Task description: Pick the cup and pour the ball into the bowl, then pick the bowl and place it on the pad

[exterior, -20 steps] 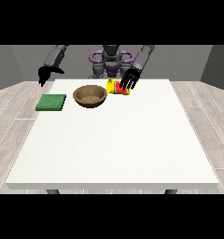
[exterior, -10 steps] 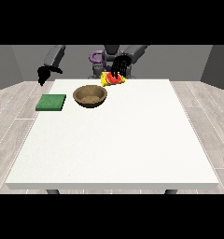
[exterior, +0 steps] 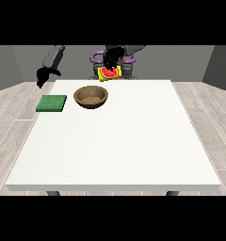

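The yellow and red cup (exterior: 110, 74) hangs tilted in the air above the table's far edge, right of and behind the bowl. The hand at the view's right (exterior: 112, 57) reaches down onto it from above, fingers curled round it. The brown bowl (exterior: 91, 97) stands on the table near the far left. I see no ball in the bowl or outside the cup. The green pad (exterior: 52, 103) lies flat to the left of the bowl. The hand at the view's left (exterior: 42, 76) hangs relaxed above the table's far left corner, holding nothing.
The white table (exterior: 119, 146) stretches wide towards the camera. The robot's torso (exterior: 129, 66) stands just behind the lifted cup.
The hand at the view's right closed on the cup, lifted it off the table and carried it left and up, tilting it. The other hand sank slightly.
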Robot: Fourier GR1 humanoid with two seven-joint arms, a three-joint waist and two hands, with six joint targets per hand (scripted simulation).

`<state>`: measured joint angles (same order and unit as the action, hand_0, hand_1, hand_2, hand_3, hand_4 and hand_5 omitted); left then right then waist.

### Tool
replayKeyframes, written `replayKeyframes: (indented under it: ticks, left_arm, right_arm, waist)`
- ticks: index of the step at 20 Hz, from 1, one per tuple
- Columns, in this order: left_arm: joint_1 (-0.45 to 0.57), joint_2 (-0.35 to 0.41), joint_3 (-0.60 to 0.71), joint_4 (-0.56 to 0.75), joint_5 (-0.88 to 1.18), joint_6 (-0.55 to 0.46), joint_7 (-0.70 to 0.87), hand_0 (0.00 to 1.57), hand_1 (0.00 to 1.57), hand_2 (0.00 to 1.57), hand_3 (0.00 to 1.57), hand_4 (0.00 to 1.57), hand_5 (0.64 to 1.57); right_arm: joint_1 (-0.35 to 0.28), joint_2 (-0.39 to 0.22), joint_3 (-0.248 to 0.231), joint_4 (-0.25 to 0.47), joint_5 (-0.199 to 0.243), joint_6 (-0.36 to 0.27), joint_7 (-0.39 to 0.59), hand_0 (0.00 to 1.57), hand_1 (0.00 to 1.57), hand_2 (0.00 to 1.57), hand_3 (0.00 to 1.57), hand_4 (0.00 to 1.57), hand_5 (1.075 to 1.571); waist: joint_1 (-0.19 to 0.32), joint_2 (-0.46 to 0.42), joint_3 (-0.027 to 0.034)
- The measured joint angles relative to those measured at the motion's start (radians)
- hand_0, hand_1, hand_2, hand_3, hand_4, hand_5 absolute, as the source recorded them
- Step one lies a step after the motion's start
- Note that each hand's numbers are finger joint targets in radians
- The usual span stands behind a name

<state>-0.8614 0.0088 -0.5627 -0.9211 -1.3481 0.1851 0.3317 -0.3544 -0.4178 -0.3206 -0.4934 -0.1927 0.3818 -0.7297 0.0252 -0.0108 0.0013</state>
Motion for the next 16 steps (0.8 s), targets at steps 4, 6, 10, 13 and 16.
replayKeyframes:
  ticks: [4,6,10,13,16]
  left_arm:
    - [-0.007,-0.006,-0.028,-0.071,-0.043,-0.07,-0.002,0.0,0.0,1.57,1.57,0.57,1.527]
    - [-0.031,-0.006,-0.027,-0.076,-0.065,-0.106,0.002,0.0,0.0,1.57,1.57,0.66,1.545]
    - [-0.033,0.0,-0.079,-0.073,-0.121,-0.163,-0.024,0.75,0.75,1.57,1.57,1.09,1.553]
    - [-0.037,0.012,-0.104,-0.059,-0.168,-0.197,-0.049,1.4,1.4,1.57,1.57,1.15,1.535]
    - [-0.048,0.006,-0.093,-0.069,-0.19,-0.246,-0.076,1.45,1.45,1.57,1.57,1.09,1.547]
  right_arm:
    - [0.001,-0.013,-0.01,0.019,-0.003,-0.011,-0.022,0.0,0.0,0.14,0.27,0.42,1.53]
    - [-0.003,-0.019,-0.006,0.014,-0.001,-0.003,-0.027,0.0,0.0,0.14,0.25,0.41,1.529]
    - [-0.009,-0.016,-0.003,0.011,-0.008,0.002,-0.014,0.0,0.0,0.12,0.24,0.42,1.528]
    - [-0.01,-0.015,0.005,0.001,-0.007,0.005,-0.005,0.0,0.0,0.1,0.31,0.42,1.524]
    - [-0.004,-0.005,0.015,-0.009,-0.004,0.001,-0.002,0.0,0.0,0.3,0.41,0.43,1.529]
  waist:
    - [0.026,0.017,-0.0002]
    - [0.011,0.035,-0.0001]
    - [-0.001,0.039,-0.0001]
    - [-0.016,0.034,-0.0003]
    - [-0.026,0.02,-0.0008]
